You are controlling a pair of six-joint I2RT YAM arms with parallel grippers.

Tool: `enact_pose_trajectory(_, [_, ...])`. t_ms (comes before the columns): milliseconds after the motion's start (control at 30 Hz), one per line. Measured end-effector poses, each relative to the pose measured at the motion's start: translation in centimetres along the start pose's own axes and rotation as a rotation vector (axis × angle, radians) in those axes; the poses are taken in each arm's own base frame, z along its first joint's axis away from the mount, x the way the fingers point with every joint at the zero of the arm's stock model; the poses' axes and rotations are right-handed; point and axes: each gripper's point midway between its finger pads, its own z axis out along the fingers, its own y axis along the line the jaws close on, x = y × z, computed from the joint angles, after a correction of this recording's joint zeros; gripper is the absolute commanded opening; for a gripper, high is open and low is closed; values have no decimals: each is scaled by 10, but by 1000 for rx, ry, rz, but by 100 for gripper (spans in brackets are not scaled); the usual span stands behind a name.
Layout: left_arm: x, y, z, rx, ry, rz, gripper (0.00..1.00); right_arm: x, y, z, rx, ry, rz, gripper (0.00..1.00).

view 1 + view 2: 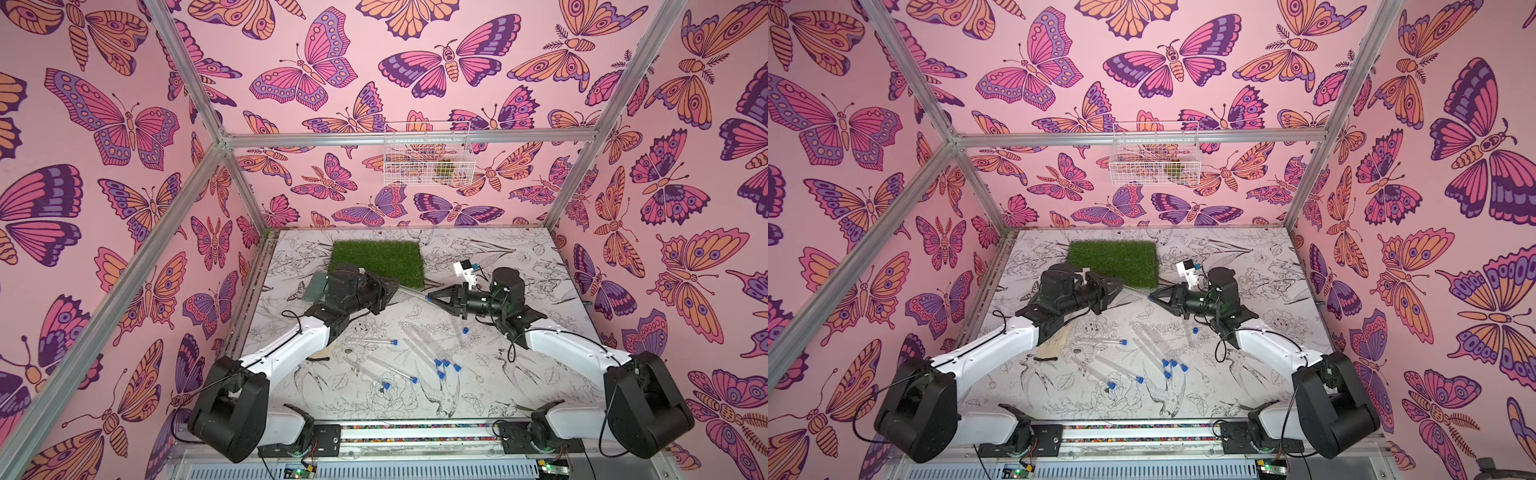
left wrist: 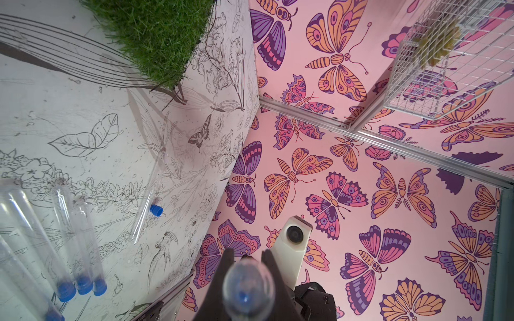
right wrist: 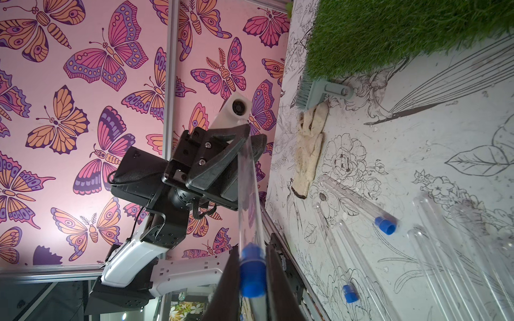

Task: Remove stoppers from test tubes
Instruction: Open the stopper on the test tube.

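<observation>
**Left gripper (image 1: 394,286) and right gripper (image 1: 430,297) clamped on one test tube (image 1: 413,292) above the table (image 1: 498,395)**

The left gripper was clenched on the rounded end of the test tube; the right gripper was clenched on the blue stopper (image 3: 252,278) at the opposite end, and the right wrist view showed part of that stopper inside the tube mouth; the tube spanned the gap between the two grippers, clear of the table surface and just in front of the grass mat (image 1: 378,262); several stoppered test tubes (image 1: 422,346) lay scattered on the table nearer the arm bases, four of them side by side; a loose stopper (image 1: 466,331) lay just beside a bare tube (image 2: 146,200).
</observation>
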Motion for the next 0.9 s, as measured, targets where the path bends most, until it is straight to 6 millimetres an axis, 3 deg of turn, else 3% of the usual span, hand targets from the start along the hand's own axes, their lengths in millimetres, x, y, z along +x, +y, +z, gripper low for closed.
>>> enact_pose_trajectory(300, [4,0,0,-2,22,-1,0,3,1,-6,2,-2,-9,17])
enact_pose_trajectory(467, [-57,-1,-16,12,-193,-32,0,-2,-6,-24,21,-36,14,17])
enact_pose_trajectory(533, [-64,0,-18,11,-225,-35,0,-1,-6,-25,23,-34,14,17])
enact_pose_trajectory(900, [-54,26,-2,-145,-115,21,0,16,-17,-37,142,28,10,19])
